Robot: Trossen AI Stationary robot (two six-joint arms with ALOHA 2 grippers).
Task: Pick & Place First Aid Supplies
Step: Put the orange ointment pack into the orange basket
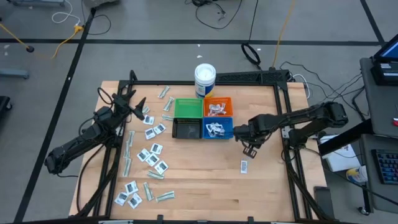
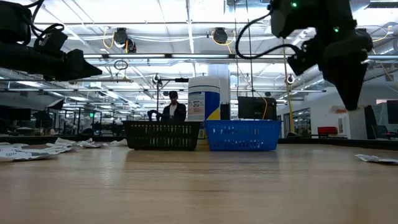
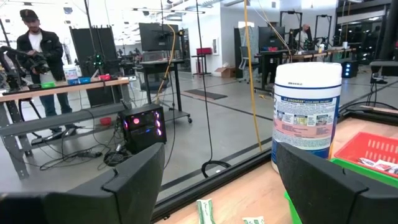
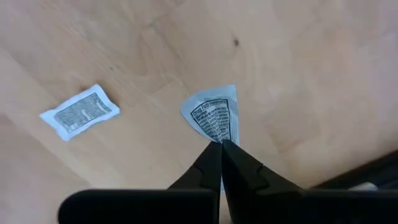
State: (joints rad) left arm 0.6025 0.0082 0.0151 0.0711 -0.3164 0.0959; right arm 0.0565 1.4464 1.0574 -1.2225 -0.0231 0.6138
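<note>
From above, the wooden table (image 1: 205,180) holds four little bins pushed together near its middle: a green bin (image 1: 188,108), an orange bin (image 1: 217,106), a black bin (image 1: 186,128) and a blue bin (image 1: 217,129). A white tub (image 1: 204,79) stands just behind the green bin. Many small packets (image 1: 151,155) lie spread on the table on the left side of the bins, some white and some thin and pale green. More packets sit inside the orange bin and the blue bin. The right gripper (image 1: 250,148) is just to the right of the blue bin, and one lone packet (image 1: 244,166) lies on the wood near it. The left gripper (image 1: 140,109) is to the left of the green bin, above the spread packets. From table height, the black bin and the blue bin stand side by side with the tub behind them, and a person (image 2: 173,107) is far back in the room. The left wrist camera shows the left gripper's two fingers (image 3: 134,180) wide apart with nothing between them, and the tub is ahead. The right wrist camera shows the right gripper's fingers (image 4: 211,165) pressed together, pinching the edge of a white packet (image 4: 214,112) with dark print, while another packet lies on the wood beside it.
</note>
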